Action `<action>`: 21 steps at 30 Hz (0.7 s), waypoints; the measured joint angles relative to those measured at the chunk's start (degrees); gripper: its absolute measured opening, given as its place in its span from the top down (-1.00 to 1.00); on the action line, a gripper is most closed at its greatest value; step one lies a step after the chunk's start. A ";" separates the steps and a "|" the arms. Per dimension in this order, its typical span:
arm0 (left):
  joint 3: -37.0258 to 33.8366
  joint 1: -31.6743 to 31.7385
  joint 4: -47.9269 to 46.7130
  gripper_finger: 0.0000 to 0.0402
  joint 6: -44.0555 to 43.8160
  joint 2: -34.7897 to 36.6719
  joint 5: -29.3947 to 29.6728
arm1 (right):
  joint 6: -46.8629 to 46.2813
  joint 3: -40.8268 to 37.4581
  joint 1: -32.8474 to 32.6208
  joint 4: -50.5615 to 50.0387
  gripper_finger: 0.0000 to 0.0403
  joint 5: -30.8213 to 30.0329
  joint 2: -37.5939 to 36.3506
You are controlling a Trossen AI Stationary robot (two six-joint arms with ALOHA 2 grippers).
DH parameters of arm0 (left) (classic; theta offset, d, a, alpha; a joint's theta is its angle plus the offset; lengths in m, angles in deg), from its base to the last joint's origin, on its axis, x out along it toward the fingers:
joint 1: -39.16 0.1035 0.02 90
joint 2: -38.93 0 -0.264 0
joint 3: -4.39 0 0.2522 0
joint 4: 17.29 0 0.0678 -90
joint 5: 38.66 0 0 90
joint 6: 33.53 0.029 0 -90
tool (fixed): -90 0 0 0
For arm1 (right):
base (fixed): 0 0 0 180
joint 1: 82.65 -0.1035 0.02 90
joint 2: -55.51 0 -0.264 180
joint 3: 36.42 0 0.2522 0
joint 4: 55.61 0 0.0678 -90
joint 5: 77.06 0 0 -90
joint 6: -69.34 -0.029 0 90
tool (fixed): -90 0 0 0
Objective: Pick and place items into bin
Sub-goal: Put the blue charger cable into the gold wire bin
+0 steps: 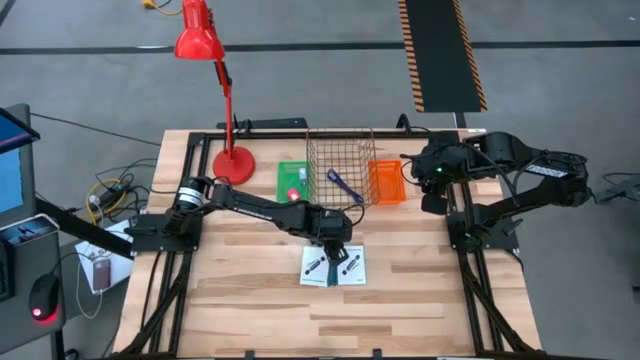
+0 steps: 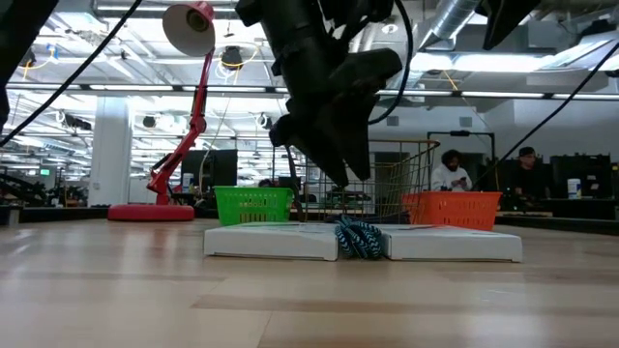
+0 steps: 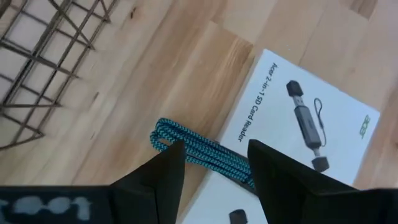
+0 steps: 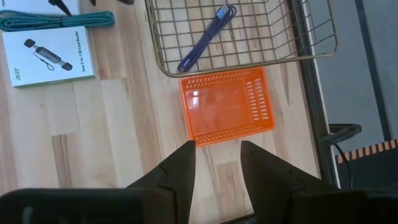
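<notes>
Sorting under way: one item binned, several left on the table.

A blue-purple USB cable already lies in the wire bin (image 1: 340, 165); two white boxes (image 1: 334, 265) and the teal braided cord (image 3: 205, 152) between them wait on the table (image 1: 250, 310), near the bin's front. My left gripper (image 3: 214, 163) hovers just above the cord, jaws spread moderately wide, straddling it, holding nothing. My right gripper (image 4: 217, 165) waits above the table beside the orange basket (image 4: 227, 106), jaws apart and empty.
</notes>
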 joint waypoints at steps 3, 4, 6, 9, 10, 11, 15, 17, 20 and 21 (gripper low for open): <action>0.00 0.28 0.00 0.18 -2.39 0.00 -0.03 | 0.02 0.00 0.00 -0.02 0.40 0.00 0.00; 0.00 0.38 -0.03 0.18 -2.94 0.00 -0.10 | 0.02 0.00 0.00 -0.02 0.40 0.00 0.00; 0.00 0.60 -0.03 0.18 -4.16 0.00 -0.15 | 0.02 0.00 0.00 -0.02 0.40 0.00 0.00; 0.00 0.63 -0.16 0.18 -5.61 0.00 -0.07 | 0.02 0.00 0.02 -0.04 0.40 0.00 0.00; 0.00 0.64 -0.14 0.18 -5.98 0.00 -0.04 | 0.02 0.00 0.00 -0.04 0.40 0.00 0.00; 0.00 0.62 -0.14 0.18 -6.43 0.00 -0.03 | 0.02 0.00 0.01 -0.07 0.40 0.00 0.00; 0.00 0.62 0.12 0.18 -8.48 0.00 1.19 | 0.04 0.00 0.02 -0.09 0.40 -0.03 0.00; 0.00 0.55 1.09 0.18 -8.85 0.00 1.38 | 0.15 0.00 0.00 -0.09 0.40 -0.04 0.00; 0.59 0.38 2.37 0.18 -8.85 0.00 1.17 | 0.54 0.00 0.00 -0.07 0.40 -0.27 -0.01; 0.93 0.22 2.74 0.18 -8.85 0.00 1.17 | 0.57 0.00 0.02 -0.09 0.40 -0.43 -0.03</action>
